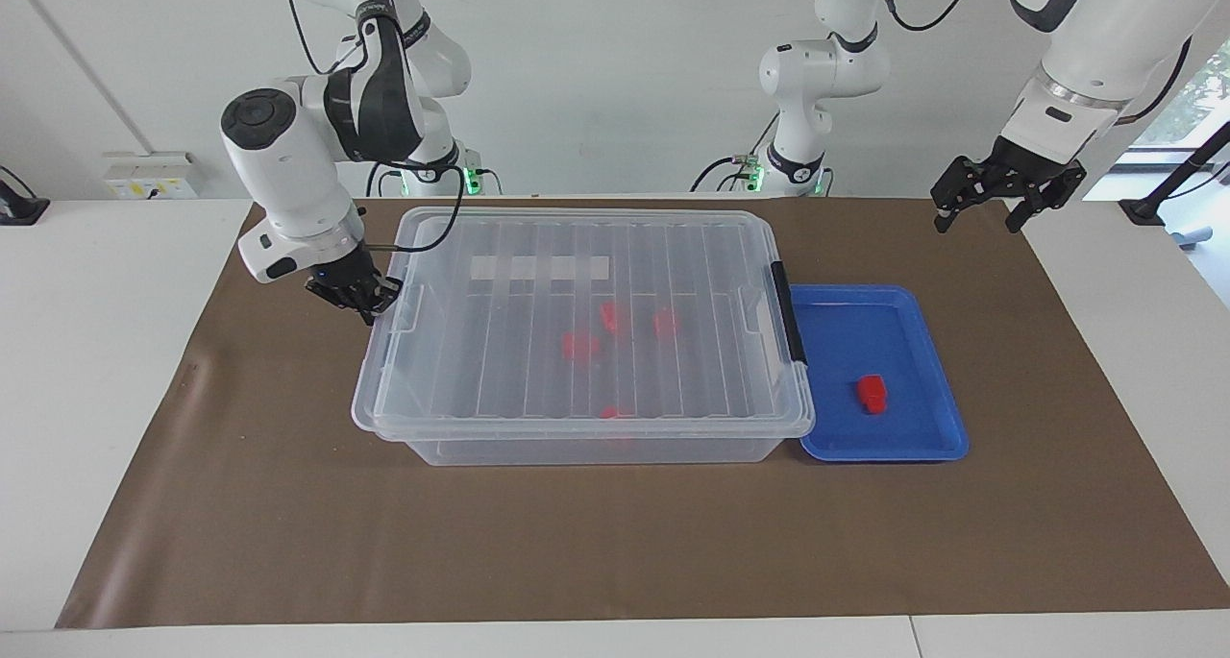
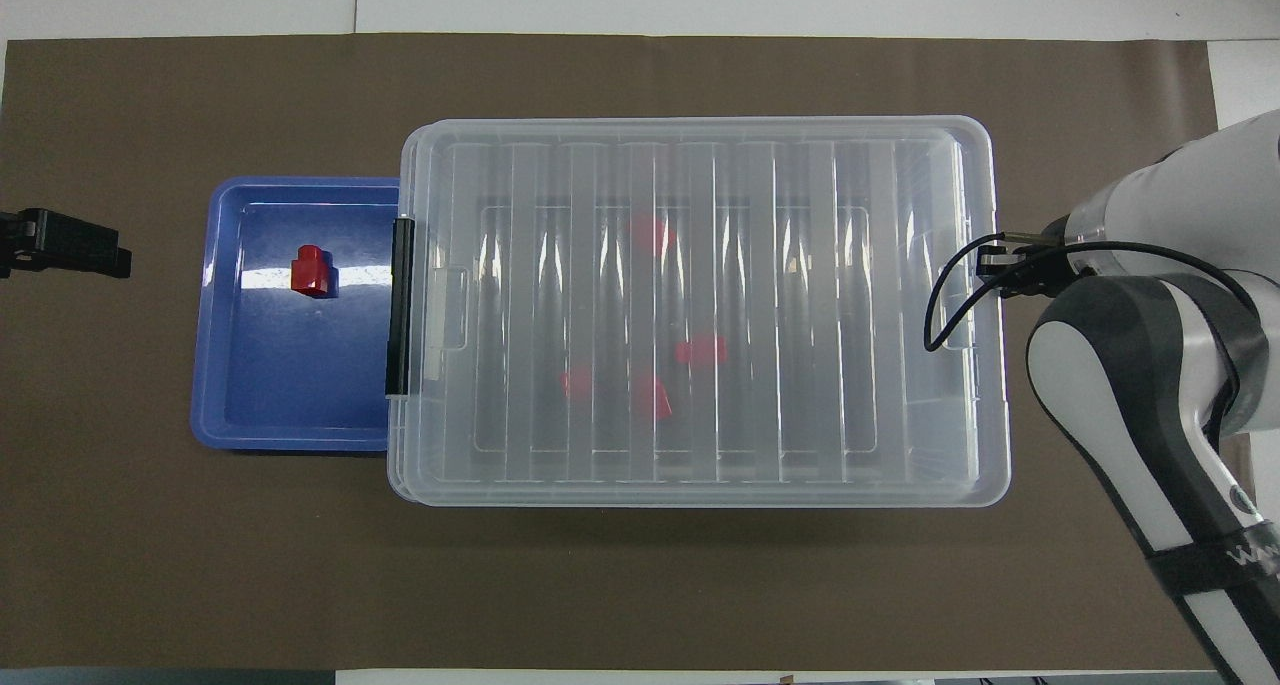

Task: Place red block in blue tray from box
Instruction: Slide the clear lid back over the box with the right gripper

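The box [image 1: 577,449] is a clear bin in the middle of the mat, with its ribbed lid [image 1: 673,255] lying on it. Several red blocks [image 1: 578,346] show through the lid [image 2: 800,305]. One more red block [image 1: 872,393] lies in the blue tray [image 1: 922,439], which touches the box's end toward the left arm. My right gripper [image 1: 370,304] is shut on the lid's rim at the box's other end. In the overhead view it shows beside the arm. My left gripper [image 1: 975,222] hangs open and empty over the mat beside the tray [image 2: 290,405].
A black clip handle [image 1: 788,314] sits on the lid's end next to the tray. The brown mat [image 1: 577,552] covers most of the white table [image 1: 86,370]. Bare mat lies between the box and the table edge farthest from the robots.
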Available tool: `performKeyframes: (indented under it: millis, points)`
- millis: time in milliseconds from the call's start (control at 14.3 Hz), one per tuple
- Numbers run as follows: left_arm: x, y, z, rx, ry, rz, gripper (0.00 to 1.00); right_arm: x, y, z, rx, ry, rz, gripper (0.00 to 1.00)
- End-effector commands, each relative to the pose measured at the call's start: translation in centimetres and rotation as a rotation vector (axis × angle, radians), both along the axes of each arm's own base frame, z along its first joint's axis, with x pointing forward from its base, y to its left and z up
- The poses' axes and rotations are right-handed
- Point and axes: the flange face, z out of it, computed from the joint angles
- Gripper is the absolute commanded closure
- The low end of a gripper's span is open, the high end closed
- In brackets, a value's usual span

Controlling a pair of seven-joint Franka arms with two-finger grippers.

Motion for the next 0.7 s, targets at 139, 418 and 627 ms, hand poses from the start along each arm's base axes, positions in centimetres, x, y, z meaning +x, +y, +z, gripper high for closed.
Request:
performKeyframes:
  millis: [139,418,627]
  points:
    - [-1.0,0.1,0.1,0.003,0.012,-0.01,0.0,0.7,0.1,3.8,0.01,0.028,-0.004,1.0]
    - [-1.2,0.2,0.1,0.004,0.019,-0.015,0.0,0.3,-3.1,10.5,0.009,0.064,0.045,1.0]
    - [-1.2,0.1,0.2,0.004,0.016,-0.023,0.0,-0.8,-4.5,12.7,0.001,0.121,0.03,1.0]
